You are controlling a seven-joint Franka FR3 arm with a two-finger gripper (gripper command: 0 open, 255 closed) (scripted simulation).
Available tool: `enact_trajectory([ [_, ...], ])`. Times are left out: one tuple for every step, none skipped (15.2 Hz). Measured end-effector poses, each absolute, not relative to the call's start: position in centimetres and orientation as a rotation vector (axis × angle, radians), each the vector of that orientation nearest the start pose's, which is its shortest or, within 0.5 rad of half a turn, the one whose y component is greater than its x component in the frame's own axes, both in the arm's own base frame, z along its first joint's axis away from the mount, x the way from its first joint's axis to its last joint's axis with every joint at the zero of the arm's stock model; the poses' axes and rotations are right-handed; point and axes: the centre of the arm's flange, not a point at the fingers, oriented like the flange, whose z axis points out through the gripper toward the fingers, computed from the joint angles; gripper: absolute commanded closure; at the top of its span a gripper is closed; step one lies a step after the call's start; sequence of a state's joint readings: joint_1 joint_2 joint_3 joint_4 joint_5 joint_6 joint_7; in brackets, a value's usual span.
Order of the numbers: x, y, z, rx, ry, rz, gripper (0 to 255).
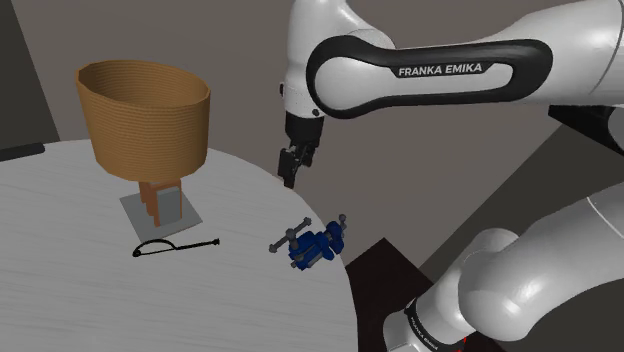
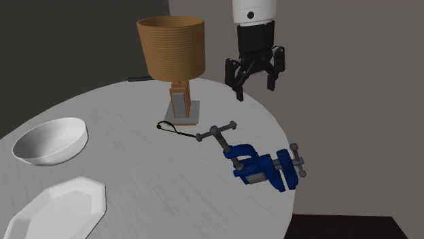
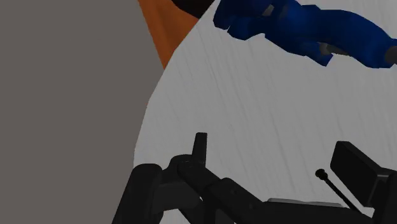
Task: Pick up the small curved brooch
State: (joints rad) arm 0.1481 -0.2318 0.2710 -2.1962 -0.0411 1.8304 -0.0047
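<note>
The brooch (image 1: pixel 175 246) is a thin black curved wire lying flat on the round white table (image 1: pixel 80 300), just in front of the lamp's base. In the second exterior view the brooch (image 2: pixel 174 127) lies between the lamp and a blue vise. My black gripper (image 1: pixel 291 176) hangs above the table's far edge, well apart from the brooch and off to the shoulder view's right of it. In the second exterior view the gripper (image 2: pixel 255 88) is open with nothing between its fingers. The wrist view shows the gripper (image 3: pixel 275 145) open over the bare table (image 3: pixel 254 95).
A table lamp (image 1: pixel 146 118) with a brown ribbed shade stands on a grey plate beside the brooch. A blue vise (image 2: pixel 261 164) lies near the table's edge, also seen as the vise (image 3: pixel 305 28). A white bowl (image 2: pixel 51 141) and a white plate (image 2: pixel 58 210) sit farther off.
</note>
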Motion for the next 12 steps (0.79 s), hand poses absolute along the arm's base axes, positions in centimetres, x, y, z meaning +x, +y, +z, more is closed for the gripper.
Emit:
enact_trajectory([
  [43.1, 20.5, 46.2, -3.187, -0.736, 0.19, 0],
  [43.3, 21.3, 45.3, -3.184, -0.784, 0.186, 0],
  [44.2, 22.7, 44.8, -3.18, -0.831, 0.179, 0],
  [44.7, 23.9, 44.4, -3.175, -0.878, 0.173, 0],
  [45.1, 24.9, 43.9, -3.17, -0.925, 0.166, 0],
  [45.5, 26.1, 43.2, -3.164, -0.972, 0.159, 0],
  [45.7, 27.5, 42.7, -3.157, -1.018, 0.154, 0],
  [46.1, 28.4, 42.0, -3.149, -1.066, 0.148, 0],
  [46.3, 29.6, 41.5, -3.141, -1.113, 0.142, 0],
  [46.6, 31.0, 41.4, -3.135, -1.152, 0.123, 0],
  [47.0, 32.2, 40.6, -3.123, -1.203, 0.121, 0],
  [47.3, 33.4, 40.2, -3.113, -1.249, 0.112, 0],
])
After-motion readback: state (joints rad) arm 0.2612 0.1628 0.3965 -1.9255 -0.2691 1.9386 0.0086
